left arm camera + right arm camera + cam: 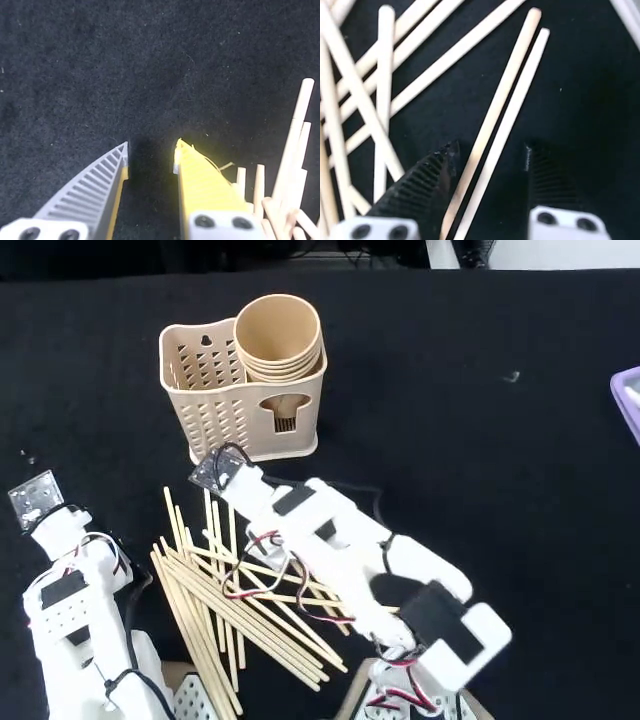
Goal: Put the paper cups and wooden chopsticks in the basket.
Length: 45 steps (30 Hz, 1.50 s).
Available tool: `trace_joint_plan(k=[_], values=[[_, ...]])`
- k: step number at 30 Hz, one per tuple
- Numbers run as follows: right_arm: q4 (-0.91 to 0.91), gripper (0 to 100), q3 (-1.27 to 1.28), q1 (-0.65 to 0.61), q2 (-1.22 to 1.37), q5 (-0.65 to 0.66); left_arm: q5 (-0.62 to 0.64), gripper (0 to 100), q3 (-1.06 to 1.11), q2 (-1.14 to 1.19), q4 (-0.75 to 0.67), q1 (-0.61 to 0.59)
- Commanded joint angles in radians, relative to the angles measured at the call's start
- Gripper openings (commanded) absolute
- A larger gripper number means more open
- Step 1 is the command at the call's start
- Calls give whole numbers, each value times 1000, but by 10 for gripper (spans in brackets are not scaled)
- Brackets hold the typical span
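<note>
From above I see the stacked paper cups [278, 335] sitting in the basket [215, 405] and the chopsticks [240, 605] piled by the arms. Up close, my right gripper [490, 146] gapes wide with two chopsticks between its fingers. My left gripper [151, 144] is parted over bare black cloth [480, 440]. A purple object [627, 400] sits at the right edge.

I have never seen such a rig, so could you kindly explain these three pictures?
Two white robot arms sit at a black table. One picture looks down from above; the others come from a camera on each wrist. A beige perforated plastic basket holds stacked tan paper cups. Pale wooden chopsticks lie piled on the table. The left gripper is open over bare cloth beside the pile. The right gripper is open with two chopsticks lying between its fingers; nothing is held.
</note>
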Motion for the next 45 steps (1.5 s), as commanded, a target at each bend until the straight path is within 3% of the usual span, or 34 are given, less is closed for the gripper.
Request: trace_joint_plan(k=[1, 5, 14, 20, 28, 39, 42, 45], values=[[8, 170, -76, 0, 35, -8, 8, 155, -5, -17, -15, 18], [69, 5, -108, 3, 44, -8, 8, 155, -5, -17, -15, 18], [144, 10, -107, 107, -12, 41, 8, 155, -5, -17, -15, 18], [287, 10, -148, 104, -242, 43, 8, 155, -5, -17, -15, 18], [310, 10, -139, 101, -415, 43, 8, 155, -5, -17, -15, 18], [439, 10, -564, 37, -602, 35, 8, 155, -5, -17, -15, 18], [376, 10, -664, 37, -602, 28, 8, 155, -5, -17, -15, 18], [255, 10, -727, 37, -602, -86, 8, 155, -5, -17, -15, 18]])
